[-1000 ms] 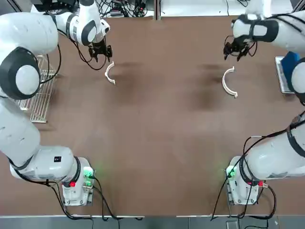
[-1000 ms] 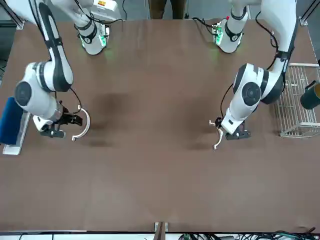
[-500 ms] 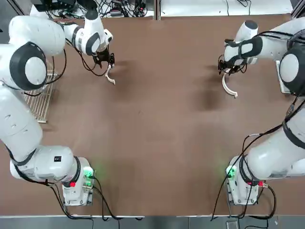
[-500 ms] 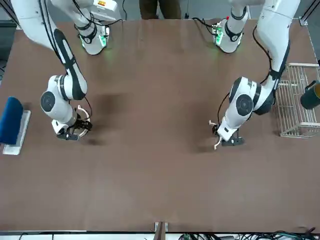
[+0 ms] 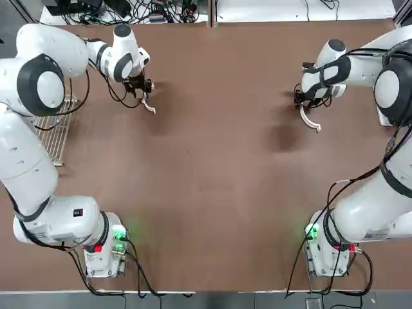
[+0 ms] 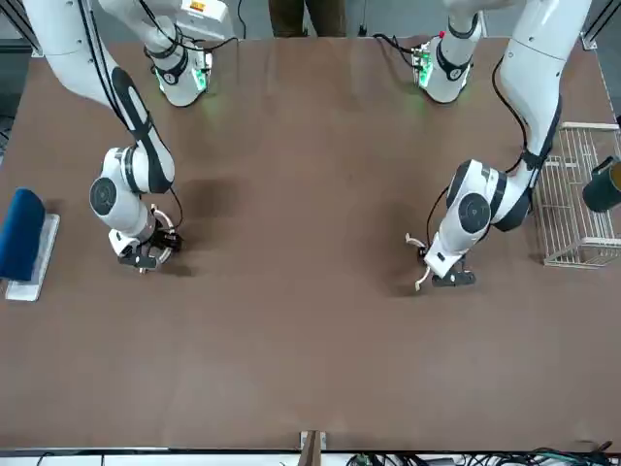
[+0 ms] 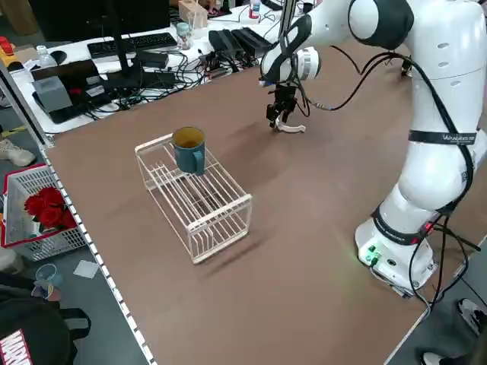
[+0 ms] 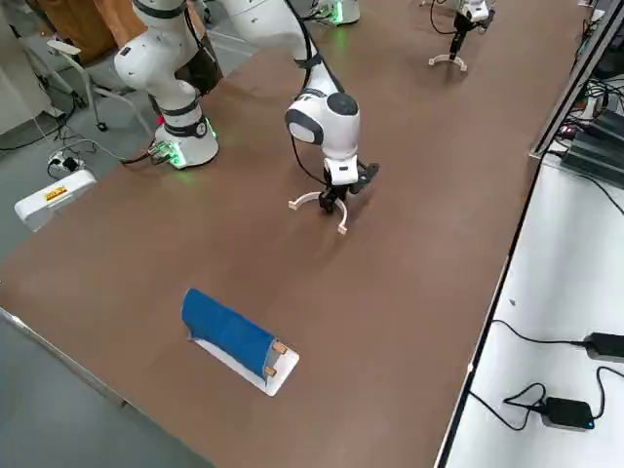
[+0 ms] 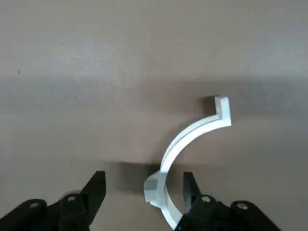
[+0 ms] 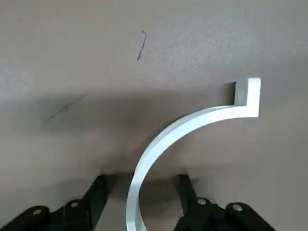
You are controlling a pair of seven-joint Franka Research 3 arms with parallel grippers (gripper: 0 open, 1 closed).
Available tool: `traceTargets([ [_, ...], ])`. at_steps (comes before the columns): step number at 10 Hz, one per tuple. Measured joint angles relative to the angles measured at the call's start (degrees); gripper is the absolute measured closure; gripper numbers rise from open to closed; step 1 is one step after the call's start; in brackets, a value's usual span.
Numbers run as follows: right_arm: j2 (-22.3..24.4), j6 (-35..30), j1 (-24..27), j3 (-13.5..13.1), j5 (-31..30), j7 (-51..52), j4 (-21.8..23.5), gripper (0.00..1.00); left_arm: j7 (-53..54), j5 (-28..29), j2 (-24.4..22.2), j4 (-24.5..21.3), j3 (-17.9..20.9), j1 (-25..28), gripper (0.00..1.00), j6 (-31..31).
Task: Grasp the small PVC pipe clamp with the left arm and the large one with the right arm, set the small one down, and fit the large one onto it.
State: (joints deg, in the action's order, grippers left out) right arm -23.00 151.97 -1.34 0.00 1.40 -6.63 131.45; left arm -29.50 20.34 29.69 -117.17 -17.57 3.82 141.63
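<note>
The small PVC pipe clamp, a white half-ring, lies flat on the brown table at the far left. My left gripper is down over one end of it, open; the clamp sits between the fingers, close against one and clear of the other. In the top view the small clamp shows just below the left gripper. At the far right, the large one lies flat, one end between the open fingers of my right gripper with gaps on both sides. From overhead the large clamp pokes out from under the right gripper.
A white wire rack holding a blue mug stands at the table's left edge. A blue object on a white tray lies at the right edge. Cables and a keyboard sit beyond the far edge.
Both arms have dropped from above the clamps down onto them. Each gripper now straddles an end of its clamp, with its fingers closer together than before.
</note>
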Motion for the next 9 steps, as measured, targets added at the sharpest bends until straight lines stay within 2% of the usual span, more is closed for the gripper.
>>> traceTargets([
  [1,0.1,-0.2,0.0,0.0,0.0,0.0,0.0,0.32,-0.7,0.0,0.0,-0.1,-0.1,0.0,0.33,0.0],
  [4,0.7,-3.1,0.0,0.0,0.0,0.0,0.0,0.42,-1.7,0.1,0.0,-1.1,-0.4,-0.4,0.35,0.0],
  [5,1.0,-3.8,0.0,0.0,0.0,0.0,0.0,0.57,-1.8,0.1,0.0,-1.4,-0.4,-0.4,0.40,0.0],
  [6,1.3,-4.2,0.0,0.0,0.0,0.0,0.0,0.59,-1.8,0.1,0.0,-1.6,-0.3,-0.4,0.46,0.0],
  [7,1.5,-4.5,0.0,0.0,0.0,0.0,0.0,0.67,-1.8,0.1,0.0,-1.7,-0.3,-0.3,0.60,0.0],
  [8,1.6,-4.6,0.0,0.0,0.0,0.0,0.0,0.68,-1.8,0.1,-0.1,-1.7,-0.4,-0.3,0.78,0.1],
  [9,1.6,-4.6,0.0,0.0,0.0,0.0,0.0,0.74,-1.8,0.1,-0.5,-1.7,-0.4,-0.3,0.79,0.1],
])
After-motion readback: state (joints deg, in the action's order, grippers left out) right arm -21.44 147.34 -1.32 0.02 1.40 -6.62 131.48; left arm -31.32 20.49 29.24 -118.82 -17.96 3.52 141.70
